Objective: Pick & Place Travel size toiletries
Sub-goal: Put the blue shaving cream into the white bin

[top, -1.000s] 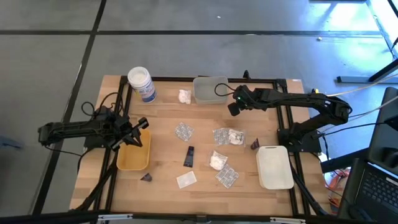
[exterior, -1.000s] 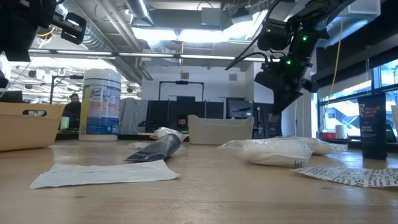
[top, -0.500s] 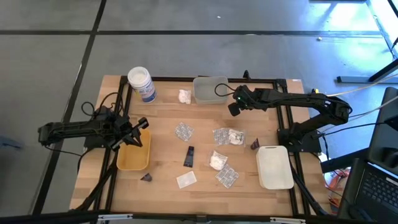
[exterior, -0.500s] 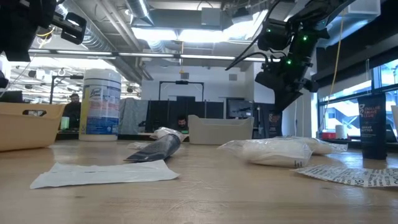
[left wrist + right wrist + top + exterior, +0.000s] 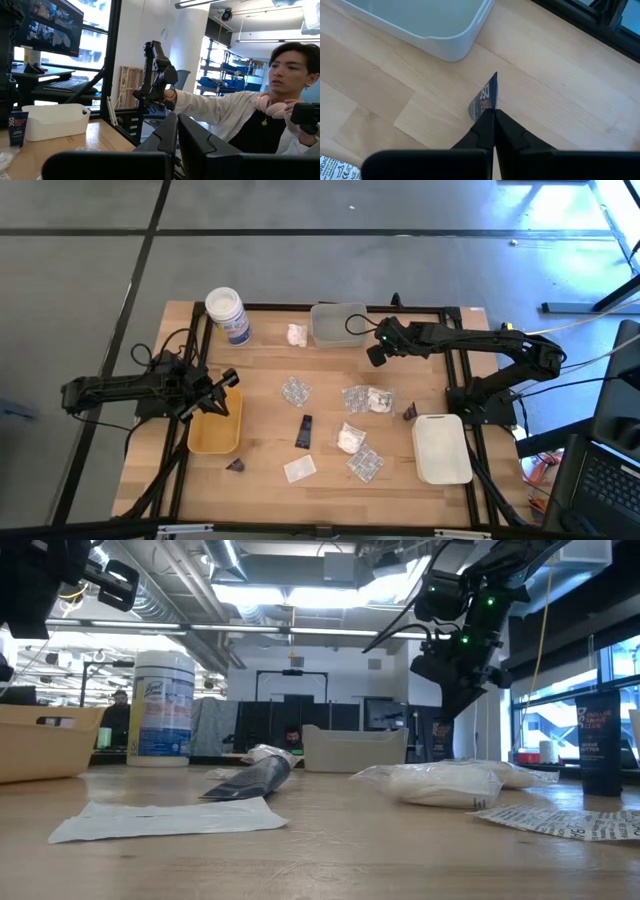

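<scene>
The right gripper's [image 5: 494, 117] closed jaws partly hide a dark wedge [image 5: 487, 97].

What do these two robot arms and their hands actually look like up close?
Both are slim, jointed and dark, almost black. The right arm carries a small green light near its wrist and a thin black cable looping off it. The left arm trails black cables too. The left hand and right hand each end in two flat, dark, tapering fingers.

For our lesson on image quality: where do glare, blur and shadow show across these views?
Low view: ceiling lights glare; the near flat sachet looks soft. Left wrist view: bright windows, own tool dark and blurred. High view: even light, faint shadows beside the yellow tray.
</scene>
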`<state>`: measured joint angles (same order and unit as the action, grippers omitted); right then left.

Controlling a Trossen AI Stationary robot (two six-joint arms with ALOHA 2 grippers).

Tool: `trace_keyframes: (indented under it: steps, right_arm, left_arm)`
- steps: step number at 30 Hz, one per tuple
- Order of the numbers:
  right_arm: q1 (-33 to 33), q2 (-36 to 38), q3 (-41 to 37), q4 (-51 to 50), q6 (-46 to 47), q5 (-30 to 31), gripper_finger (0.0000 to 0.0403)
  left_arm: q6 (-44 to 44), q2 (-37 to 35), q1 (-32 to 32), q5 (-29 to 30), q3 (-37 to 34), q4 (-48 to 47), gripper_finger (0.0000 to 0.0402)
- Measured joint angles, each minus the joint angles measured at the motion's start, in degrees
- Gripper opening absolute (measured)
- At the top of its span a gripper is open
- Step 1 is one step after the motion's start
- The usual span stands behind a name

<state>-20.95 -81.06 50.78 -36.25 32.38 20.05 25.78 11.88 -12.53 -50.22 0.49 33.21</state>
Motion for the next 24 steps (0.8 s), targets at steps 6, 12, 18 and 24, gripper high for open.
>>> trace_keyframes:
  steps: [6,12,18,24]
  right_arm:
    - [0.0,0.0,0.0,0.0,-0.1,0.0,0.0007]
    - [0.0,0.5,0.0,-0.4,-1.4,-0.2,0.0008]
    - [0.0,3.1,0.0,-0.2,-1.5,-1.1,0.0007]
    - [0.0,6.7,0.0,-0.2,-1.6,-5.3,0.0005]
  left_arm:
    - [0.0,0.0,0.0,0.0,0.0,0.0,0.0013]
    - [0.0,0.0,0.0,0.0,0.0,0.0,0.0011]
    - [0.0,0.0,0.0,0.0,0.0,0.0,0.0013]
    - [0.0,0.0,0.0,0.0,0.0,0.0,0.0011]
